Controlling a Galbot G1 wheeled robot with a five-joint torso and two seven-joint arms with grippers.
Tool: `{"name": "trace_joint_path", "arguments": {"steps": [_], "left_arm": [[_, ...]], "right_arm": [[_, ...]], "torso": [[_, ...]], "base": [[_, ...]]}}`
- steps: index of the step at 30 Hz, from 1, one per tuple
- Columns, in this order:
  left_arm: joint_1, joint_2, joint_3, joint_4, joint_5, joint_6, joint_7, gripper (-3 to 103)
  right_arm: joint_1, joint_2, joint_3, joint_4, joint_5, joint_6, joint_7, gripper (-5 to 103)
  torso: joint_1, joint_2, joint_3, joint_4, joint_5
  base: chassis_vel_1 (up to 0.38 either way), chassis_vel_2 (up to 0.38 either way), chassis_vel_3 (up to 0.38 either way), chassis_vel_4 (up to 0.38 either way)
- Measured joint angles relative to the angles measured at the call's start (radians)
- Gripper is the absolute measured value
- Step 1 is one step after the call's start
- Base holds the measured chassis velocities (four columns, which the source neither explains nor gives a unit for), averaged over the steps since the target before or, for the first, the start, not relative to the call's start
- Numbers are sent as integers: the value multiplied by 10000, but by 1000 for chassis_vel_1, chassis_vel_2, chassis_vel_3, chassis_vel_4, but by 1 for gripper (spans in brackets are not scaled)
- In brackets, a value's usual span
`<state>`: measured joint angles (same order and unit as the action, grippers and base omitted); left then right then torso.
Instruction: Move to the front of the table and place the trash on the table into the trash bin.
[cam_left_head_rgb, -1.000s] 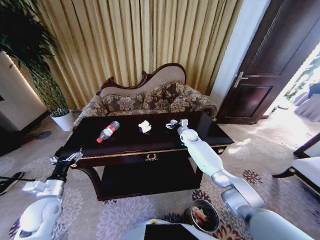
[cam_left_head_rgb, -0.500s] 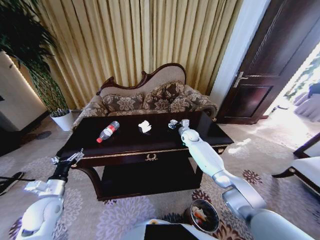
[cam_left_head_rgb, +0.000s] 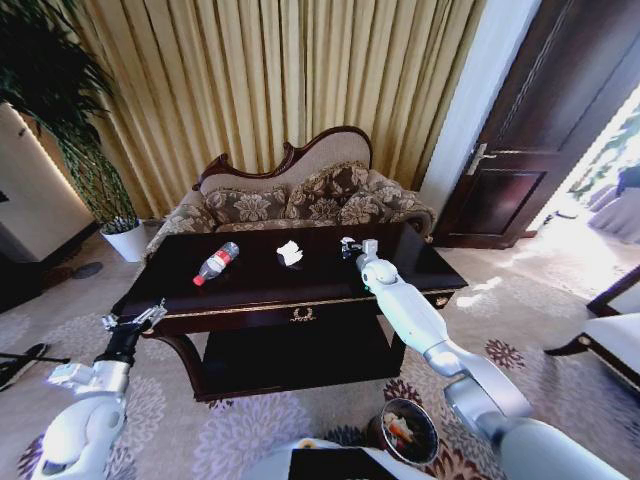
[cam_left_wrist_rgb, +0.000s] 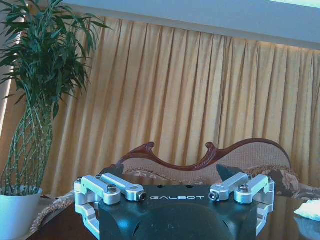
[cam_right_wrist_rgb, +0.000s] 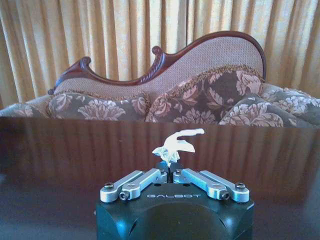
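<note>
The dark glossy table (cam_left_head_rgb: 250, 296) stands before me. On it lie a clear bottle with a red cap (cam_left_head_rgb: 216, 262) and a crumpled white paper (cam_left_head_rgb: 290, 252), whose edge also shows in the left wrist view (cam_left_wrist_rgb: 310, 208). My right gripper (cam_left_head_rgb: 349, 245) reaches over the table's right half and is shut on a small white crumpled scrap (cam_right_wrist_rgb: 174, 143), which sticks up from between its fingertips (cam_right_wrist_rgb: 167, 167). Low at the table's front left corner, my left gripper (cam_left_head_rgb: 133, 320) is open and holds nothing (cam_left_wrist_rgb: 177, 196). The trash bin (cam_left_head_rgb: 408, 430) stands on the carpet under my right arm, with an orange item inside.
A patterned sofa (cam_left_head_rgb: 300, 200) sits right behind the table, with gold curtains beyond it. A potted plant in a white pot (cam_left_head_rgb: 122, 238) is at the back left, a dark door (cam_left_head_rgb: 540, 130) at the right. A chair leg (cam_left_head_rgb: 590, 340) juts in at the right edge.
My right gripper has closed on the white scrap. The left arm, the bottle and the crumpled paper have not moved.
</note>
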<state>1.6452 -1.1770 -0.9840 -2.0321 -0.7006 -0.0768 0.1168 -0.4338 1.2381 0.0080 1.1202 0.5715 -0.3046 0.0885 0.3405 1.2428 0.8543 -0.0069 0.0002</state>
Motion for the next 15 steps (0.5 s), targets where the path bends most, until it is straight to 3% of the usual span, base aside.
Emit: {"name": "trace_joint_path", "arguments": {"steps": [15], "left_arm": [[-3, -22, -6, 60, -2, -46, 35, 100]], "right_arm": [[-747, -657, 999, 2538, 1024, -423, 306, 0]], "torso": [[0, 0, 0, 0, 0]], "base": [[0, 0, 0, 0]]}}
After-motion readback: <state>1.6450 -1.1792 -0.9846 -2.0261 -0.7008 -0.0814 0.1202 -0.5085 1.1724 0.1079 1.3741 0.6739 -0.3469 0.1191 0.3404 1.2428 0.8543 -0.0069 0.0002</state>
